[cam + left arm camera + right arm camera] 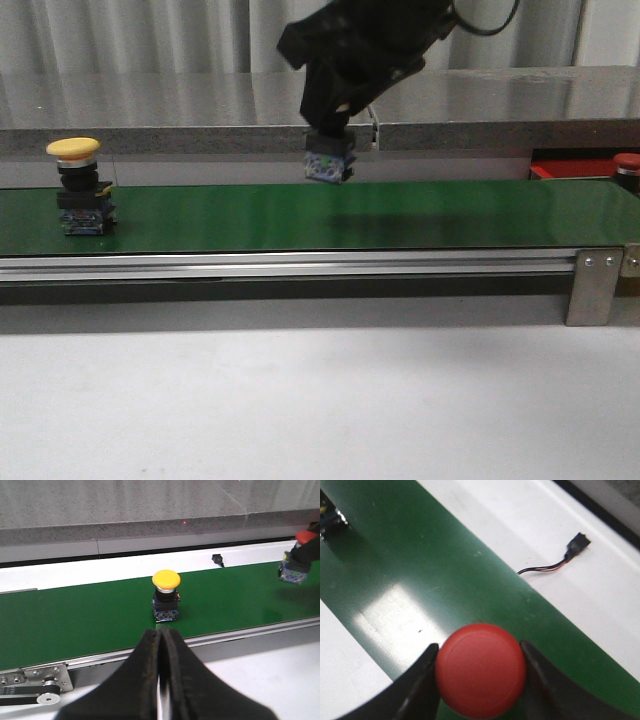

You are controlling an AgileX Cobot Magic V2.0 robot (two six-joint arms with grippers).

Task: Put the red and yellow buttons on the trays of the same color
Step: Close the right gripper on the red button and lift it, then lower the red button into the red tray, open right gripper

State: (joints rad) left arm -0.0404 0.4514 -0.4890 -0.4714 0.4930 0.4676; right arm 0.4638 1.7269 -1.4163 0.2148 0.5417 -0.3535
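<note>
Right gripper (480,672) clamped on red button (481,669) above green belt (400,215); left gripper (161,645) closed, empty; yellow button (80,186) on belt.

No text, label, brand, number or sign can be read anywhere in these views, neither on the buttons, nor on the green belt, nor on the bench or the wall behind it.

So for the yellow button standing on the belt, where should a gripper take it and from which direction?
Judging by its pose, come from above. The yellow button stands upright on the green belt, cap up, so close the fingers on the black body just under the domed cap, as the right gripper holds the red button.
</note>
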